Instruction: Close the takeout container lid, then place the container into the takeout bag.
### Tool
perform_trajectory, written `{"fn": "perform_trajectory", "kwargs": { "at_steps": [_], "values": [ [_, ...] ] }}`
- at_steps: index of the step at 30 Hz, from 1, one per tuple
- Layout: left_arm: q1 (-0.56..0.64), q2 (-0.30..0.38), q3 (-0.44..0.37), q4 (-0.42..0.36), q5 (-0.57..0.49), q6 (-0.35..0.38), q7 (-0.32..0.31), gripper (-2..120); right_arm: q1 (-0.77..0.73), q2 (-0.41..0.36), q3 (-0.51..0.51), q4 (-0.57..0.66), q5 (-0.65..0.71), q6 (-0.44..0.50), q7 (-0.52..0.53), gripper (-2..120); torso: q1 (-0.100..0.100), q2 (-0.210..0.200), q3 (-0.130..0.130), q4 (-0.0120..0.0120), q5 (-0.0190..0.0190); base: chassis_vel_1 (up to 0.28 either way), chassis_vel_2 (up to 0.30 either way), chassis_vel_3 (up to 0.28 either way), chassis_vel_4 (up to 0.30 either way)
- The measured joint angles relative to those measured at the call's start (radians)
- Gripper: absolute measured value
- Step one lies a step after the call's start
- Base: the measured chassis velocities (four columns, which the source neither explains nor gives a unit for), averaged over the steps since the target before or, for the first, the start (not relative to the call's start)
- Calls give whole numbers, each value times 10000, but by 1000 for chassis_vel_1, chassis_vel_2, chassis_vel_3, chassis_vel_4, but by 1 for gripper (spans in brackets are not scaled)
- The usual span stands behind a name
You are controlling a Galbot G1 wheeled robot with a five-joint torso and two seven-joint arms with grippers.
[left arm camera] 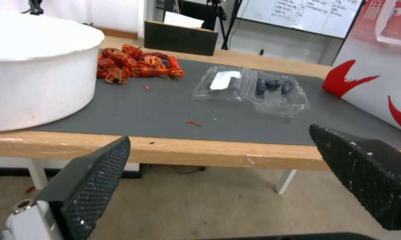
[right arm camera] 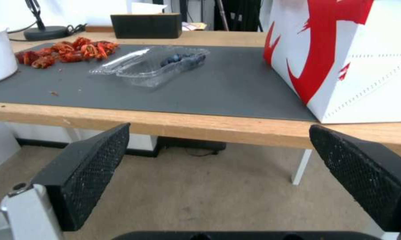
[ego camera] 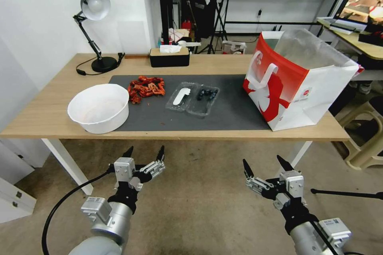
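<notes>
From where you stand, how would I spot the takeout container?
On the dark mat covering the wooden table, look between the red crayfish pile and the white-and-red bag. The takeout container lies open flat: clear plastic, dark berries in one half.

Even, bright indoor light fills the room; shadows under the white bowl (ego camera: 98,107) and the takeout bag (ego camera: 297,83) on the tabletop (ego camera: 48,115) are soft and faint. The head view bends straight lines toward its edges. Both wrist views are softer, with the near pincer fingers (left arm camera: 94,180) blurred and the clear takeout container (right arm camera: 152,65) showing pale glare.
</notes>
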Motion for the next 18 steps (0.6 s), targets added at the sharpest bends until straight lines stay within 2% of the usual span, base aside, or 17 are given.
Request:
{"fn": "perform_trajectory", "kwargs": {
  "at_steps": [10, 18],
  "values": [
    [-1, 16, -18, 75, -50, -144, -7, 100, 631, -350, -47, -288, 484, -268, 149, 100, -3, 1, 0, 0, 0, 0, 0, 0, 0],
    [14, -10, -23, 154, -44, -238, -16, 100, 1586, -1285, -174, -719, 1603, -597, 530, 100, -2, 0, 0, 1, 2, 0, 0, 0, 0]
  ]
}}
